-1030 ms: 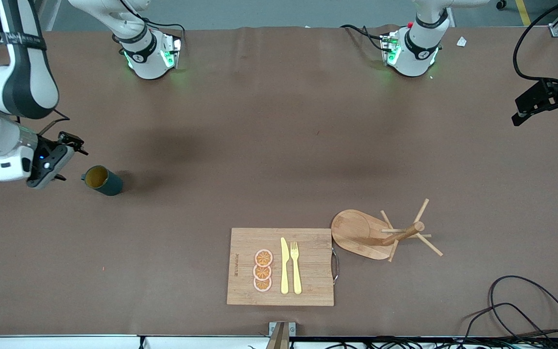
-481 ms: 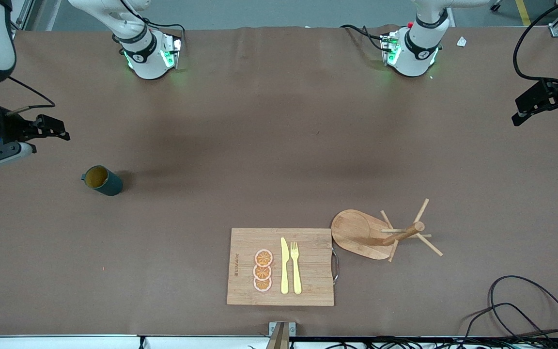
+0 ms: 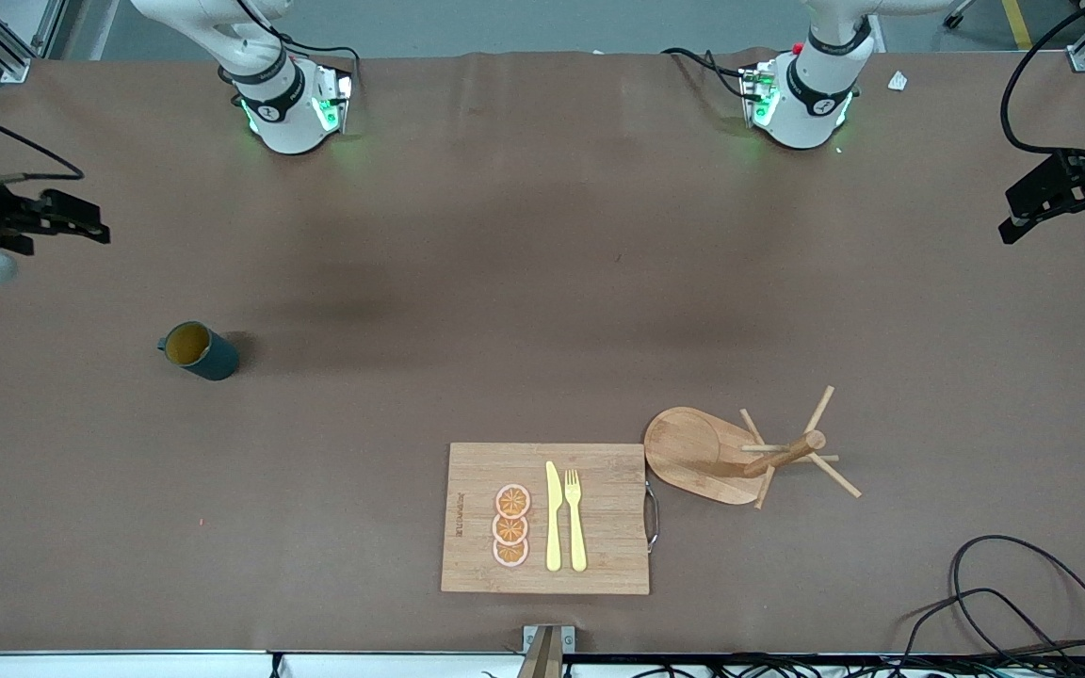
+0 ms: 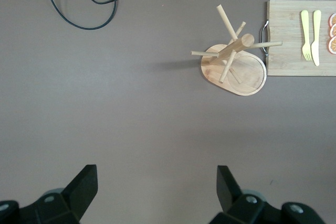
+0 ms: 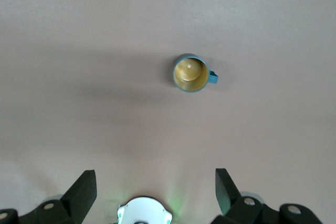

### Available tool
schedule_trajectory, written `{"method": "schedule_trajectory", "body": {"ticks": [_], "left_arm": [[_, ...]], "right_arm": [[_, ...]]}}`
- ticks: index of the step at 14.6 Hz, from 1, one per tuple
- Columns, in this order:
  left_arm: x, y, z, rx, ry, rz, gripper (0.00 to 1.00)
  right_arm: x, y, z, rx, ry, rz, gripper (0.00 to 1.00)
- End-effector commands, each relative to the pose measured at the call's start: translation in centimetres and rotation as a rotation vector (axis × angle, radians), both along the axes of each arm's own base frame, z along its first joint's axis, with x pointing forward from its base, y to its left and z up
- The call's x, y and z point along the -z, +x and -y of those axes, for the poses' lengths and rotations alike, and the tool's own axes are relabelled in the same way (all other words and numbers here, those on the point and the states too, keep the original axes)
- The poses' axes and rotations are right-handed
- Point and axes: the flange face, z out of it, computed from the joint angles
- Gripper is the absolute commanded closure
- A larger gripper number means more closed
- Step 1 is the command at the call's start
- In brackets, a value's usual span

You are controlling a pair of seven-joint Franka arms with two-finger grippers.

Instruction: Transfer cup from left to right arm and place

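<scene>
The cup (image 3: 199, 350) is a small dark teal mug with a yellowish inside. It stands upright on the brown table toward the right arm's end, with nothing holding it. It also shows in the right wrist view (image 5: 190, 73), seen from above with its handle out to one side. My right gripper (image 3: 81, 218) is open and empty, up in the air over the table's edge at the right arm's end, clear of the cup. My left gripper (image 3: 1053, 226) is open and empty, and waits over the table's edge at the left arm's end.
A wooden board (image 3: 599, 556) with a yellow knife (image 3: 553, 518), a yellow fork (image 3: 575, 518) and orange slices (image 3: 510, 525) lies near the front camera. A wooden mug tree (image 3: 750, 457) stands beside it, and also shows in the left wrist view (image 4: 233, 56). Black cables (image 3: 1023, 593) lie at the near corner.
My right gripper has pulled up and away from the cup toward the table's edge at the right arm's end. The cup and the left arm have not moved.
</scene>
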Motion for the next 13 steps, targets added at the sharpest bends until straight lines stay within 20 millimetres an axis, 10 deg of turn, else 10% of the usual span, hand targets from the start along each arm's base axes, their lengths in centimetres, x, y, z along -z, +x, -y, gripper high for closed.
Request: {"method": "schedule_trajectory", "body": {"ticks": [1, 13], "left_arm": [[-0.6, 0.2, 0.0, 0.011, -0.006, 0.014, 0.00], [-0.4, 0.3, -0.1, 0.009, -0.008, 0.011, 0.00]], "right_arm": [[-2.1, 1.0, 1.7, 0.049, -0.015, 0.011, 0.00], [-3.1, -0.7, 1.3, 0.139, -0.024, -0.018, 0.00]]}}
